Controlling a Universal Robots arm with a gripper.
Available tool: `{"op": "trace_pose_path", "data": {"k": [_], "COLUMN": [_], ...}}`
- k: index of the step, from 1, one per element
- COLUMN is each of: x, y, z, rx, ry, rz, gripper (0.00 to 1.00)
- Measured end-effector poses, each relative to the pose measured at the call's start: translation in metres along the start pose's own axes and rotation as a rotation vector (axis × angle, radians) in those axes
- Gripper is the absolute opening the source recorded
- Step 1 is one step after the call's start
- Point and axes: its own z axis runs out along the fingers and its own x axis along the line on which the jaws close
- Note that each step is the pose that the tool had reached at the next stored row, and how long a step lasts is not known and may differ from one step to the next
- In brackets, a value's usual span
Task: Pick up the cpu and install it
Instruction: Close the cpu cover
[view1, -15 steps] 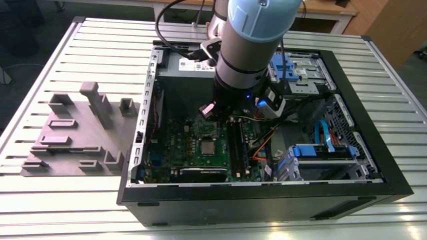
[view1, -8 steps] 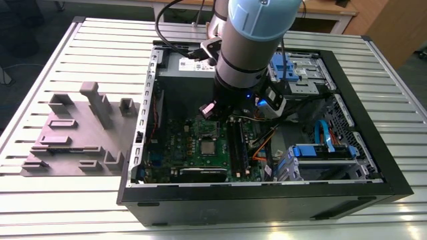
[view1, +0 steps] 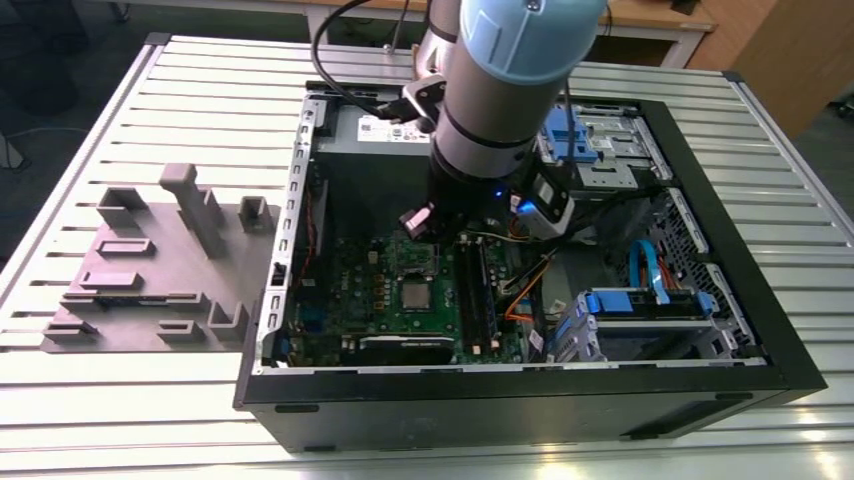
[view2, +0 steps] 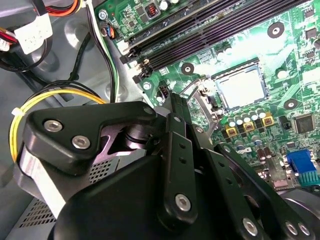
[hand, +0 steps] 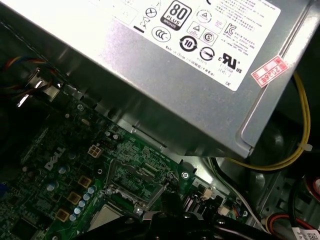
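Note:
The cpu (view2: 240, 87) is a silvery-grey square lying flat in the motherboard socket, also seen as cpu (view1: 418, 293) in the exterior view and as a pale corner of the cpu (hand: 106, 218) in the first wrist view. The socket's metal load plate (view2: 201, 102) stands swung open beside the chip. My gripper (view2: 172, 99) hangs over the board just beside that plate. Its black fingers are drawn together into one narrow tip with nothing between them. The tip of the gripper (hand: 167, 199) pokes in close to the plate's hinge.
The open computer case (view1: 747, 330) lies on a slatted metal table (view1: 200, 90). A grey plastic tray (view1: 147, 270) stands at the exterior view's left. A power supply (hand: 165, 65), memory slots (view2: 210, 35), yellow and orange cables (view2: 45, 102) and blue drive bays (view1: 641, 300) crowd round the socket.

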Motion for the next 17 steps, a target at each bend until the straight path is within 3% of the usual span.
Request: {"op": "trace_pose_path", "data": {"k": [5, 8, 17], "x": [-0.0004, -0.0026, -0.0118], "y": [-0.0012, 0.002, 0.0157], "z": [-0.0006, 0.0014, 0.0196], "rx": [-0.0012, -0.0024, -0.003], "ry": [0.0017, 0.001, 0.0007], "rz": [0.001, 0.0, 0.0], "gripper": [0.1, 0.1, 0.1]}}
